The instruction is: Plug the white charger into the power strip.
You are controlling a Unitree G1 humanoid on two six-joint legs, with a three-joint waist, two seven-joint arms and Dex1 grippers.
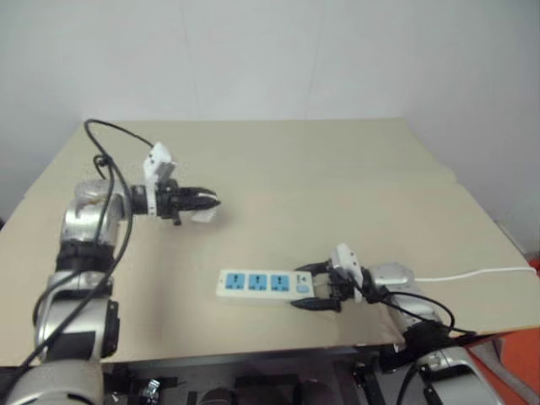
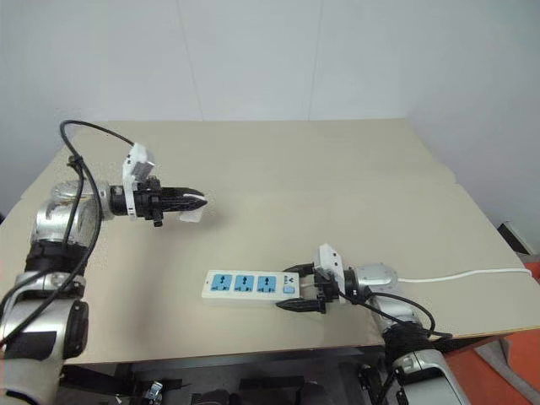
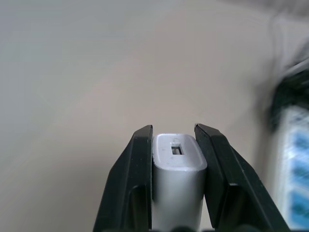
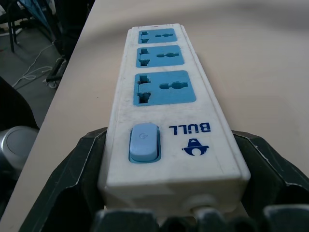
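The white charger (image 3: 177,166) sits clamped between the two black fingers of my left gripper (image 1: 207,201), which is lifted above the table at the left and points right. Its end face with a small slot shows in the left wrist view. The power strip (image 1: 266,285) lies flat near the table's front edge, three blue sockets facing up. My right gripper (image 1: 313,287) is shut on the strip's switch end (image 4: 169,145), one finger on each long side. A white cord (image 1: 472,274) runs off to the right.
The tan table (image 1: 337,186) stretches wide behind the strip. Its front edge (image 1: 253,353) runs just below the strip, and its right edge drops off near the cord. A black cable (image 1: 110,160) loops over my left arm.
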